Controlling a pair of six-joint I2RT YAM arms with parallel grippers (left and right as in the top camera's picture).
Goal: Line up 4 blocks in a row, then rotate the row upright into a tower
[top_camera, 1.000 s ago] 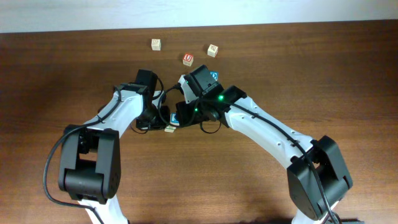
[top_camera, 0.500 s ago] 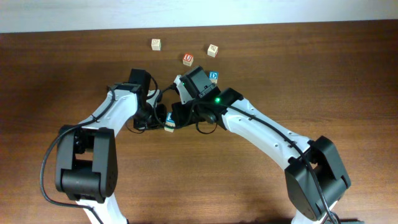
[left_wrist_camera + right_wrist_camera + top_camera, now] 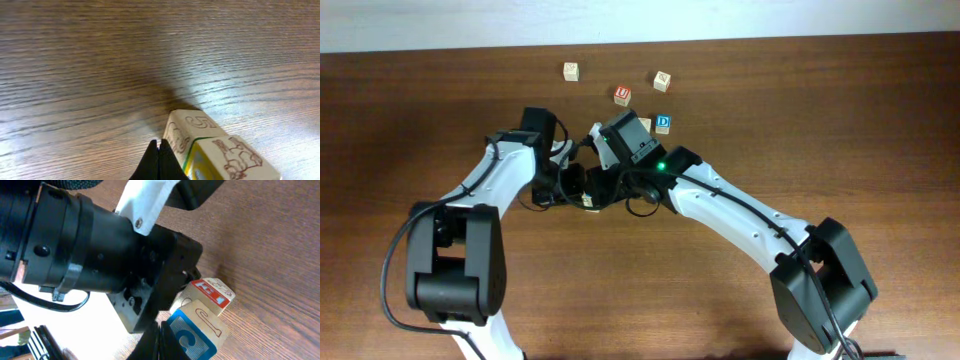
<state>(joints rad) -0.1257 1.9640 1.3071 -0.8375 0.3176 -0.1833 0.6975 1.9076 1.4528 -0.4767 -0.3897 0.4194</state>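
Blocks sit in 2 places on the brown wooden bench point(image 3: 840, 120). Near its far edge, 1 pale block point(image 3: 570, 71) lies to the left and another pale block point(image 3: 662, 80) to the right, well apart. The red-faced U cube point(image 3: 622, 95) lies between them, a little nearer the arms, and the blue-faced D cube point(image 3: 663, 123) sits just beside the right arm's wrist.

The other 2 blocks are in the middle, between the tips of both arms, and from overhead only a pale corner point(image 3: 590, 203) shows under the wrists. The left wrist view shows them stacked one on top of the other: a block marked 5 point(image 3: 192, 125), and on it a block with a drawn animal point(image 3: 232, 156) and a yellow-green side face.

The left tool point(image 3: 159, 157) has its fingertips pressed together with nothing between them, and its point sits just beside the block marked 5. I cannot tell whether it touches.

The right wrist view shows a blue-faced block point(image 3: 192, 337) with a white letter, stacked on a red-panelled block point(image 3: 212, 292). The right tool point(image 3: 156, 341) is also fully closed and grips nothing, its tip against the blue face's near edge. The left arm's black wrist fills the space just beyond.
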